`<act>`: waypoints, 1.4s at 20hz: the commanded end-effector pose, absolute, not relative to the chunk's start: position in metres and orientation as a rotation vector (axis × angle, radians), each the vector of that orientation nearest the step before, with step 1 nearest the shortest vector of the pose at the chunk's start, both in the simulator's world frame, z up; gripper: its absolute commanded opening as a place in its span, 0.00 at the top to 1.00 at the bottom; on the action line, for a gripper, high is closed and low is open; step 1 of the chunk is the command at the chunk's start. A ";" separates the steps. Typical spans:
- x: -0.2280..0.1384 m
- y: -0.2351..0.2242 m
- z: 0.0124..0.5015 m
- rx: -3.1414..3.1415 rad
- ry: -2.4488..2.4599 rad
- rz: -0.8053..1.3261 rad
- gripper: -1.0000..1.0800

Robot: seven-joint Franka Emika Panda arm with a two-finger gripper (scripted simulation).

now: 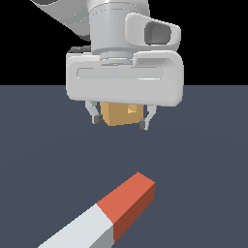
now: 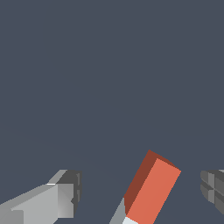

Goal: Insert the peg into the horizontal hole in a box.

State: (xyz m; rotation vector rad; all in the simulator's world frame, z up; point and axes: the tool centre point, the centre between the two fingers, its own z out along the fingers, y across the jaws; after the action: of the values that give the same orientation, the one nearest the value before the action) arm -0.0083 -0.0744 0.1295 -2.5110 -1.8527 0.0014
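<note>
From the exterior view I see my gripper hanging above the floor, its two fingers spread apart with nothing between them. Behind the fingers, partly hidden by the white hand of the arm, sits the tan box; only its lower part shows in the gap between the fingers, and I can make out a small notch on the face turned toward the camera that may be the hole, though it is too small for me to be sure. The peg lies flat on the floor well apart from the box, nearer to the camera, running diagonally: its red-orange half points up toward the box and the exterior view's right, and its white half runs off the lower edge toward the exterior view's left. In the wrist view the fingers sit wide at either side of the picture, and the red-orange end of the peg lies on the floor between them, not touched by either one. The box does not appear in the wrist view.
</note>
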 end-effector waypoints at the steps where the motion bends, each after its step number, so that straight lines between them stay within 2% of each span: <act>1: -0.014 -0.109 0.116 -2.614 -1.715 0.003 0.04; 6: -0.035 -0.173 0.090 -2.792 -1.429 0.003 0.04; 11: -0.055 -0.209 0.074 -2.885 -1.244 0.001 0.04; 21: -0.061 -0.217 0.064 -2.904 -1.199 0.002 0.04; 28: -0.063 -0.217 0.033 -2.907 -1.192 0.001 0.04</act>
State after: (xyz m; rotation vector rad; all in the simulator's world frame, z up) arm -0.0624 -0.2172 0.0406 -2.9060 -1.1939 0.0008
